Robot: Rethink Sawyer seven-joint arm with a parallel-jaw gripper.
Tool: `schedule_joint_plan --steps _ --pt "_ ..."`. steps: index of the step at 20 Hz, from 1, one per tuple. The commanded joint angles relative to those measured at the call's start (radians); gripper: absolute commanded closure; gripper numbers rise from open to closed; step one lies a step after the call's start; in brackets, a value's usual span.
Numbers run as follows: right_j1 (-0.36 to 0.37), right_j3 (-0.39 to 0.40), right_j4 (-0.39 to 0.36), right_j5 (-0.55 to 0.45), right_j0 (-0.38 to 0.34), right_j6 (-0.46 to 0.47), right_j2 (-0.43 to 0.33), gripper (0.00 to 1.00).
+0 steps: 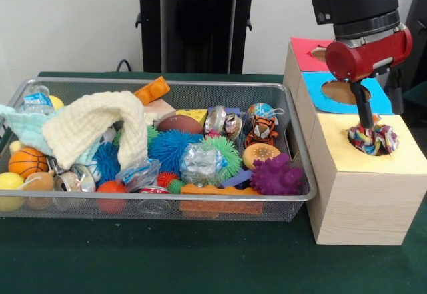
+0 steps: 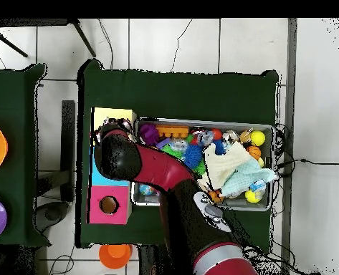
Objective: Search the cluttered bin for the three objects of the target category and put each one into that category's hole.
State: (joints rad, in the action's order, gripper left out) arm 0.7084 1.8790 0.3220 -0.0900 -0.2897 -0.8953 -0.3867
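A rope toy (image 1: 375, 139) of many colours sits in the round hole of the yellow box top (image 1: 400, 153), partly sunk in. My gripper (image 1: 366, 122) comes straight down onto it, its black fingers pressed together at the knot, shut on the toy. In the overhead view the arm covers the gripper and the hole; only a bare corner of the yellow top (image 2: 116, 114) shows. The wire bin (image 1: 297, 149) to the left is full of toys.
Behind the yellow top lie a blue top (image 1: 377, 97) and a red top (image 1: 305, 54), each with a hole. In the bin: a yellow cloth (image 1: 100, 124), purple spiky ball (image 1: 275, 176), tiger toy (image 1: 263, 131), basketball (image 1: 27, 162), blue spiky ball (image 1: 175, 149).
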Motion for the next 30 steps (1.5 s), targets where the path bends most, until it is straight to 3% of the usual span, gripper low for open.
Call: schedule_joint_plan --steps 1,14,23,24,27,30 --pt "-0.016 0.024 0.023 -0.141 -0.039 -0.231 -0.096 0.0" --pt "0.023 -0.02 -0.014 -0.217 -0.016 -0.196 -0.004 0.0" --pt "0.024 -0.017 -0.019 -0.189 -0.021 -0.2 -0.012 0.0" --pt "0.024 -0.015 -0.021 -0.181 -0.02 -0.2 -0.012 1.0" --pt "0.025 -0.027 -0.03 -0.171 0.002 -0.201 0.021 1.0" --pt "0.006 -0.073 -0.043 -0.158 0.059 -0.202 0.106 1.0"
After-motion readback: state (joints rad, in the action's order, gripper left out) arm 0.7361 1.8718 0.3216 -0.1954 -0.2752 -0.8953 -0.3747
